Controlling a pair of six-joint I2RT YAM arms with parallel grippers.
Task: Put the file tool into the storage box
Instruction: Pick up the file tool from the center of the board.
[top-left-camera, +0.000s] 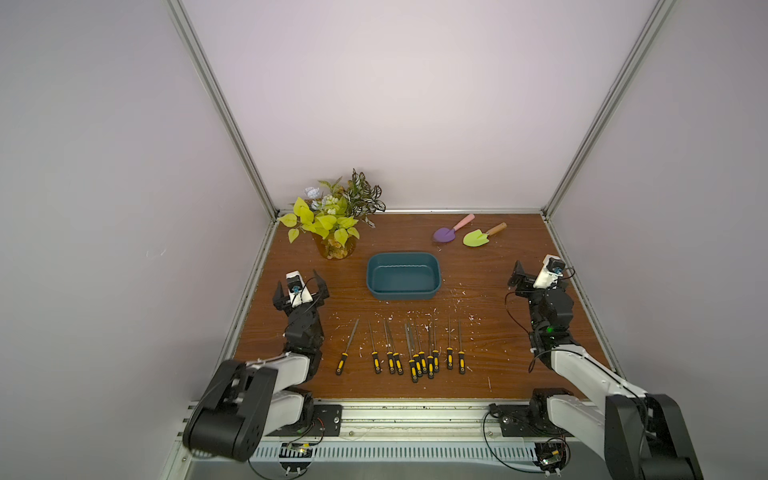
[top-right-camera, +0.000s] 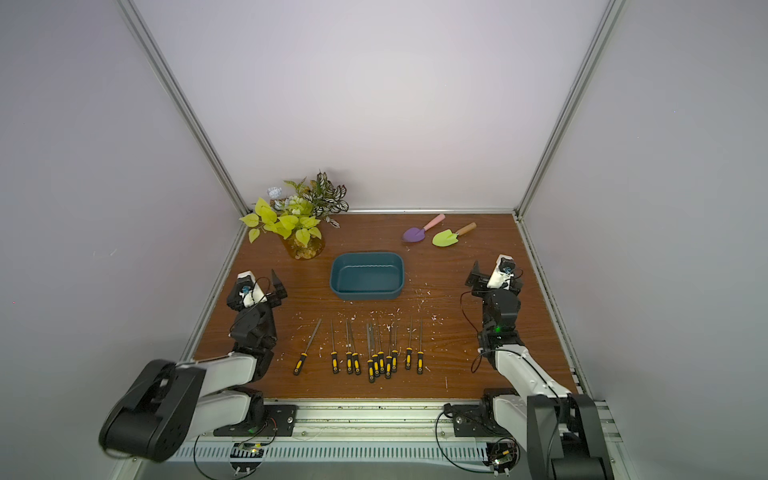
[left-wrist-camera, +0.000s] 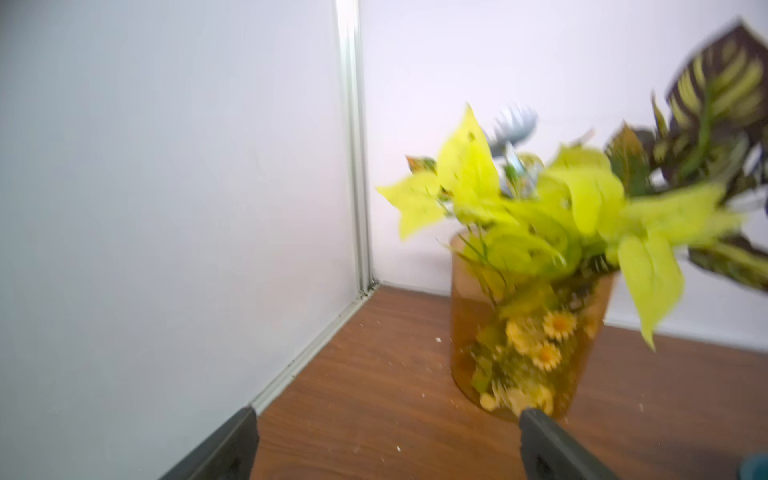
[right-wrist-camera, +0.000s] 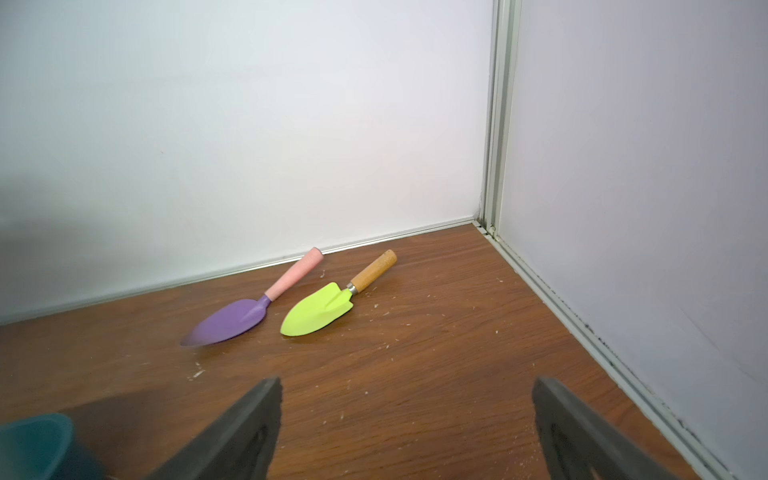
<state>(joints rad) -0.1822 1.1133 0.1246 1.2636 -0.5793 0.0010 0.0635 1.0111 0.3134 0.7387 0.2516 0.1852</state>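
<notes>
Both jaws gape wide, empty. Files (top-left-camera: 422, 360) lie in a row at 6 o'clock from the box (top-left-camera: 403, 294). Best: left jaws take the lone 9 o'clock file (top-left-camera: 342, 364) by its handle.

**Inspector:** Lighting status?

**Assessor:** Soft, diffuse light is coming from overhead in both top views. The back wall (top-left-camera: 407, 104) is glowing brightest at its centre, and the side walls are greying off.

**Inspector:** Shadows?

**Assessor:** Faint ones. In the right wrist view the box (right-wrist-camera: 37, 444) is throwing a soft dark patch on the table (right-wrist-camera: 415, 332).

**Inspector:** Sharpness?

**Assessor:** The left wrist view is smearing with motion, and the plant (left-wrist-camera: 540, 232) is streaking. In the right wrist view the purple trowel (right-wrist-camera: 232, 320) is blurring at its tip, and the box corner is sitting out of focus.

**Inspector:** Distortion?

**Assessor:** The top views are stretching wide, and the posts (top-left-camera: 220, 108) are splaying outward.
</notes>
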